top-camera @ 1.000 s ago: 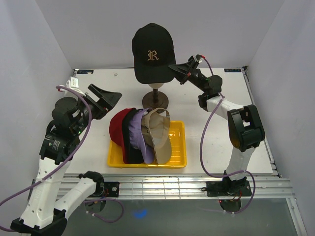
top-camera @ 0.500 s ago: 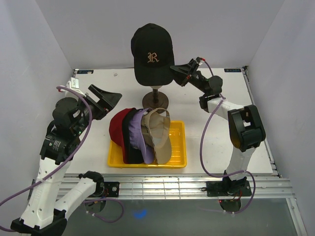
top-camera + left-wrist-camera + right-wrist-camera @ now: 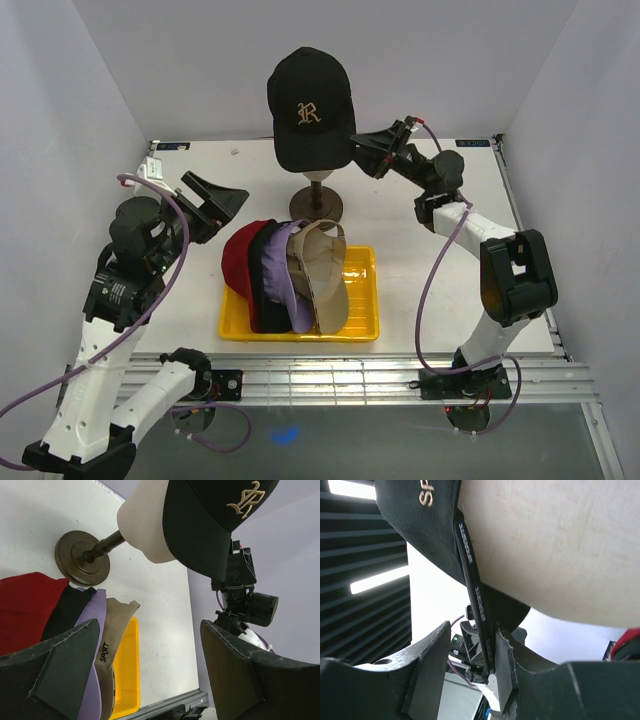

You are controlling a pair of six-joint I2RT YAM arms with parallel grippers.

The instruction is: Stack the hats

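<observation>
Near the far edge, the right gripper (image 3: 472,635) straddles, unclamped, the rear strap (image 3: 472,587) of the black fabric baseball cap (image 3: 310,105); the left gripper (image 3: 149,626) gapes wide.

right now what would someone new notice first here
The black cap with a gold R sits on the mannequin head at the back centre, the right gripper straddling its rear edge. In front, a yellow tray holds a red cap, a plain black cap, a lavender cap and a tan cap packed on edge.

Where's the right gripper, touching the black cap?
Cannot tell. Right wrist view: the black cap has its strap between the right gripper fingers, near one; contact unclear.
</observation>
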